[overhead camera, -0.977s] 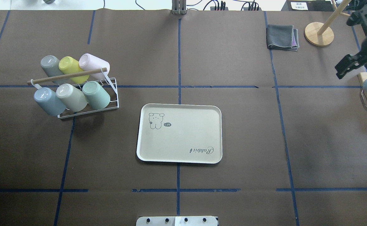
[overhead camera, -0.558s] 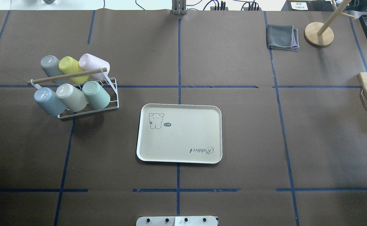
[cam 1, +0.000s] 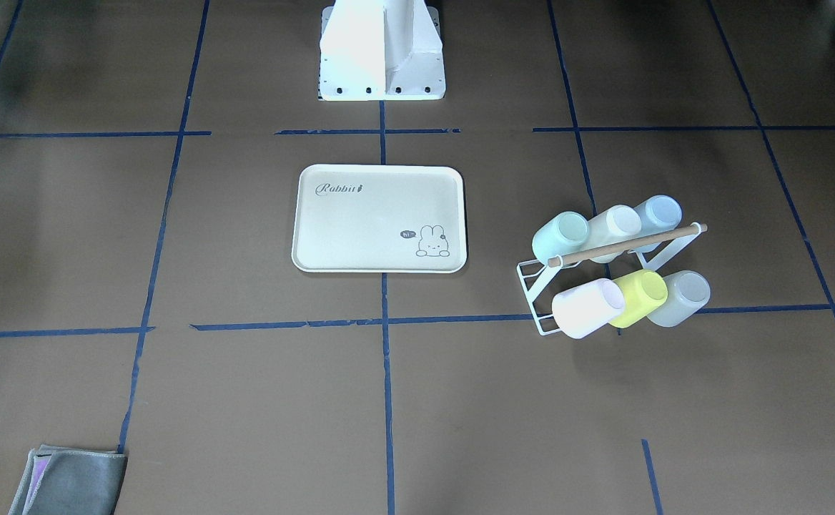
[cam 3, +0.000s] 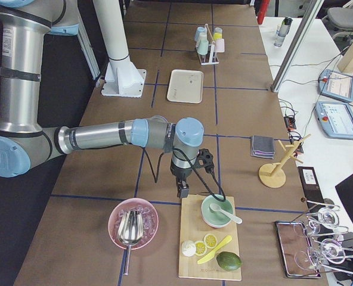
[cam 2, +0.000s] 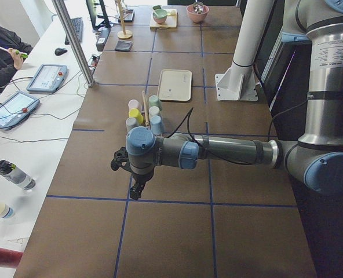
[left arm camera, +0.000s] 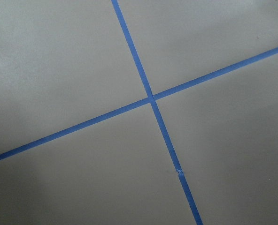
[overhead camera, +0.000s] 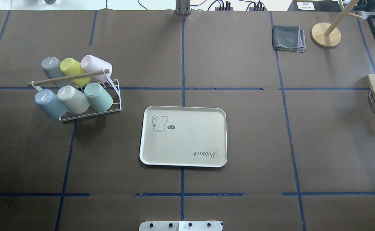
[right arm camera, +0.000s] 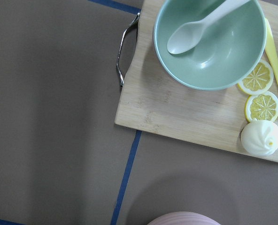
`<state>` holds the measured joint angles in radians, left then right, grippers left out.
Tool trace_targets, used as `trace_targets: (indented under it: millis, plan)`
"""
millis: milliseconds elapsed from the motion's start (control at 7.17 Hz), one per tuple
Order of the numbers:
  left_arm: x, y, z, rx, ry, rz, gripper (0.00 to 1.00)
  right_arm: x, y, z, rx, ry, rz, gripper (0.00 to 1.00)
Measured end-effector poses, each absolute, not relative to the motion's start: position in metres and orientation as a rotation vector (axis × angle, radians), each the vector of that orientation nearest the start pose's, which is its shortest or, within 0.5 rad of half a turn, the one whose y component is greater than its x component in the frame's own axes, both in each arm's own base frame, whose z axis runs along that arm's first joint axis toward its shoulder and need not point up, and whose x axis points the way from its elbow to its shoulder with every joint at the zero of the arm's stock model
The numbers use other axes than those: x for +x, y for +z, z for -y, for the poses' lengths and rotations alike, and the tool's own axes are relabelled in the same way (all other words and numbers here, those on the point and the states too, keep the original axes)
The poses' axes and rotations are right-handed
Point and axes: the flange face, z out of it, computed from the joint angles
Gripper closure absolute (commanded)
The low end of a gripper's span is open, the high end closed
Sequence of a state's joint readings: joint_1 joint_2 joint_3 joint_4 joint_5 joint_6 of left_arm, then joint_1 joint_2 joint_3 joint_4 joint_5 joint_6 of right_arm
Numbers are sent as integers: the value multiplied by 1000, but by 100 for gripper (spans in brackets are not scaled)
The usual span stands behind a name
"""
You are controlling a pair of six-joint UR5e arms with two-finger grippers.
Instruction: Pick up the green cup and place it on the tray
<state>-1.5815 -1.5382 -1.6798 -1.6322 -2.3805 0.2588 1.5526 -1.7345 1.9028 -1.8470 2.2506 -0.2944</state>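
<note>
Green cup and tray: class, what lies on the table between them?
Overhead view: only the wire rack's edge, then bare brown table cover, separates the green cup from the tray.

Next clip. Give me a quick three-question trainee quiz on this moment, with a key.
1. True or false: the green cup already stands on the tray.
2. How many cups does the rack hold? A four, B six, C eight.
3. Fill in: in the right wrist view, the bowl holds a white ____.
Key: 1 false, it sits in the rack; 2 B; 3 spoon.
</note>
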Motion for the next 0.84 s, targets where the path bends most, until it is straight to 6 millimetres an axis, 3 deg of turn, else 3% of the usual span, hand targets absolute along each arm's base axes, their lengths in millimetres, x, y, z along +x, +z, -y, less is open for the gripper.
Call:
trace_targets:
  millis: [279, 558, 837]
  plan:
    - [-50, 574, 506, 403, 397, -778, 1, 63, 602, 410, -14, -228, 687, 0]
    - [-11, 517, 523, 596, 559, -762, 1, 63, 600, 412, -13, -215, 686, 0]
    - [32, 447, 538, 738, 703, -703, 0, 63, 598, 414, -13, -209, 687, 0]
